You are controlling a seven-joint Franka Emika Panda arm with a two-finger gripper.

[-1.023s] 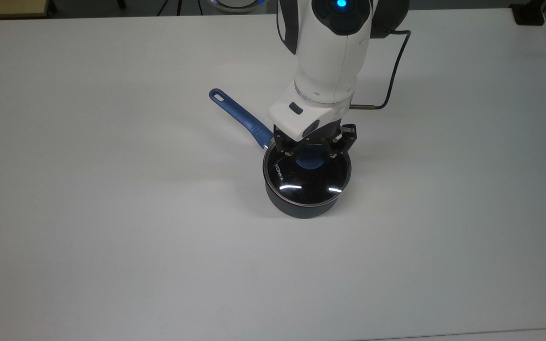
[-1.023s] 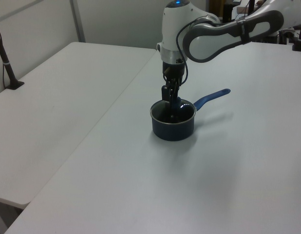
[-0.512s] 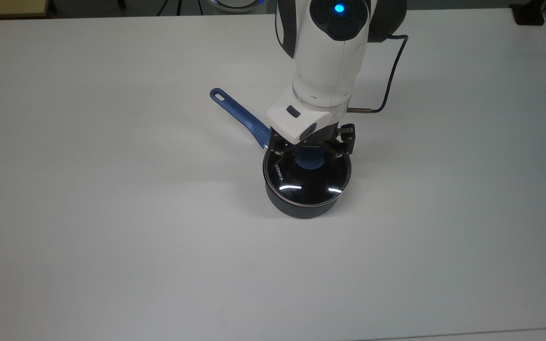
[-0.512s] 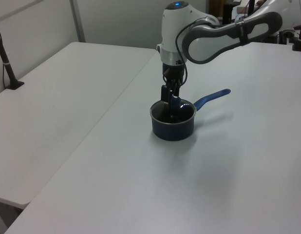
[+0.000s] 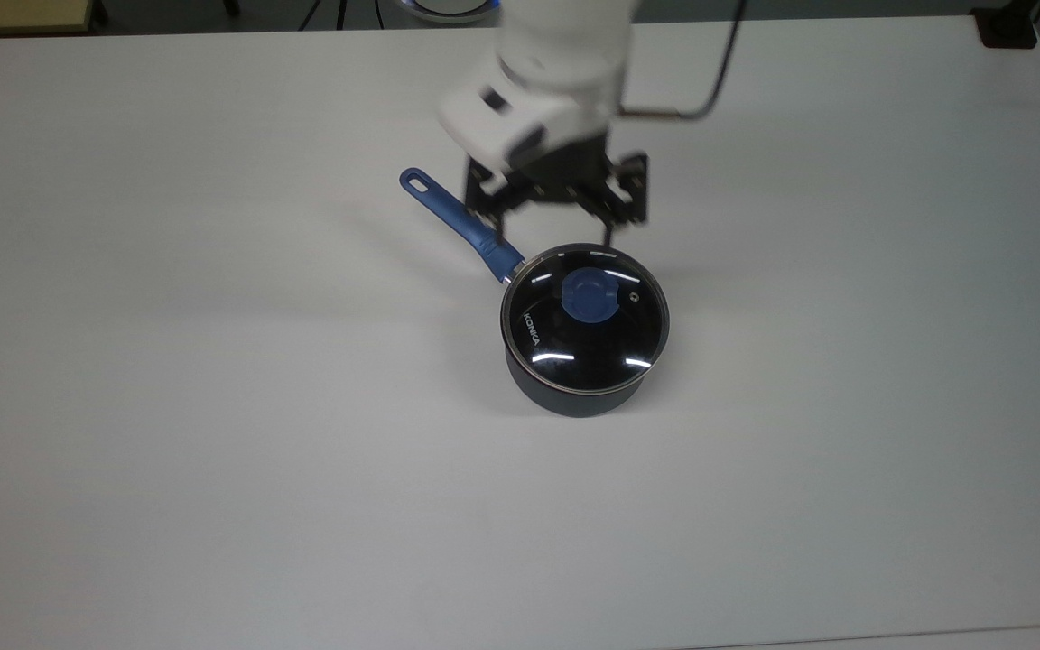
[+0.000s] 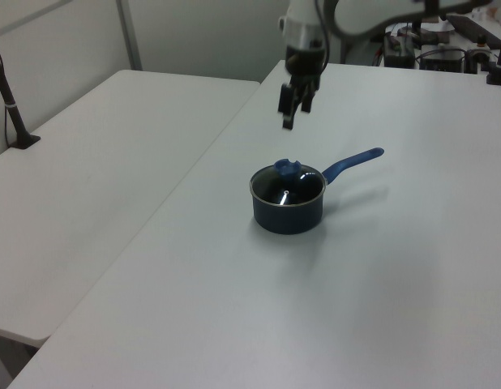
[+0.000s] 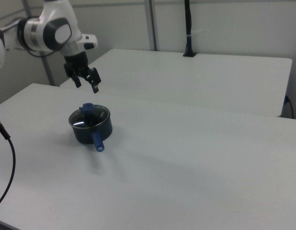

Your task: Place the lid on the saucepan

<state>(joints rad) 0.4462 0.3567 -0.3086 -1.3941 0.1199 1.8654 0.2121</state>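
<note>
The clear glass lid (image 5: pixel 585 336) with its blue knob (image 5: pixel 590 296) lies flat on the rim of the dark navy saucepan (image 5: pixel 574 399). The pan's blue handle (image 5: pixel 459 222) points to the top view's upper left. My gripper (image 5: pixel 558 206) hangs open above the table beyond the pan, apart from the lid, with nothing between its fingers. In the left view the gripper (image 6: pixel 293 113) is well above the lid (image 6: pixel 288 186) and saucepan (image 6: pixel 289 214). The right view has the gripper (image 7: pixel 86 84) high over the covered saucepan (image 7: pixel 92 132).
The pan stands on a wide white table (image 5: pixel 213 433). A black cable (image 5: pixel 714 77) trails from the arm. A second white table (image 6: pixel 88 178) adjoins on the left view's left, with a black post (image 6: pixel 11 105) on it.
My gripper has let go of the lid's knob, opened wide and risen away toward the top view's top. The lid stays seated on the saucepan.
</note>
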